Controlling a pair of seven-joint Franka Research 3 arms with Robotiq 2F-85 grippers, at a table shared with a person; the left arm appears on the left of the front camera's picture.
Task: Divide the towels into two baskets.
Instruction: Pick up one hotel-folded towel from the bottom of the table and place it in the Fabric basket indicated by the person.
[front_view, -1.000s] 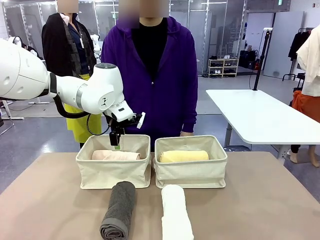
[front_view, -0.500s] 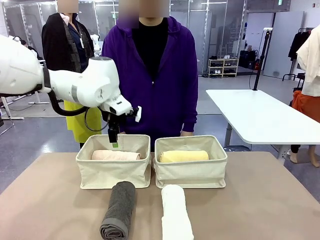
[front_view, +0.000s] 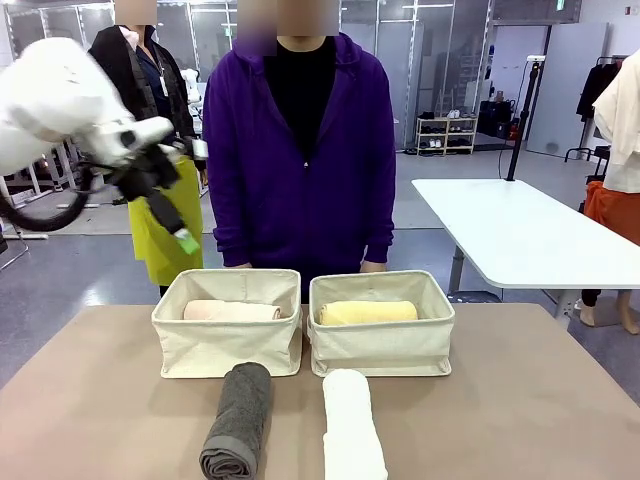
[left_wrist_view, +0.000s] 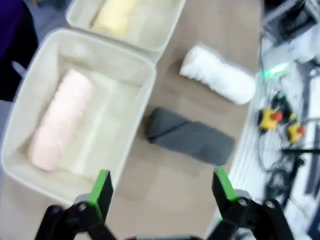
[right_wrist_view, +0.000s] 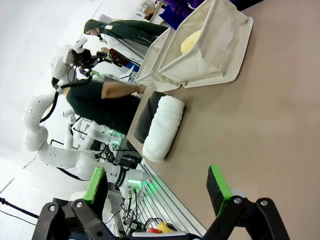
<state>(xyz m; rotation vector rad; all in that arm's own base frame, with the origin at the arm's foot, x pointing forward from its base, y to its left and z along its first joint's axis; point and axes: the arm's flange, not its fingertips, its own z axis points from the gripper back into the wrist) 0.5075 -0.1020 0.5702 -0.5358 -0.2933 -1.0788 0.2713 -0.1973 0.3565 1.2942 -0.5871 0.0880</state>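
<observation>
1. Towels sit two in the baskets and two out on the worktop (front_view: 520, 400).
2. The pale pink towel (front_view: 232, 311) lies crosswise in the left basket (front_view: 226, 352). The yellow towel (front_view: 368, 312) lies the same way in the right basket (front_view: 380, 352).
3. The baskets stand side by side at the far part of the worktop, their inner walls close together.
4. The dark grey towel (front_view: 237, 418) lies on the bare worktop, with its far end just beside the left basket's near wall. The roll points back toward the robot's side.
5. The white towel (front_view: 352, 430) lies alongside the grey one but apart from it, with its far end just beside the right basket's near wall.
6. The left arm (front_view: 60, 100) is up in the air, out to the left of the left basket and well clear of it. Its jaws tilt down toward the worktop.
7. From the left wrist view, those jaws stand wide apart with nothing between the green pads (left_wrist_view: 103, 182).
8. The right arm's jaws are also spread wide and hold nothing. They point nearly level, well above the height of the worktop, with the white towel well ahead of them.
9. A person in a purple hoodie (front_view: 300, 150) stands at the far side, just behind the baskets.
</observation>
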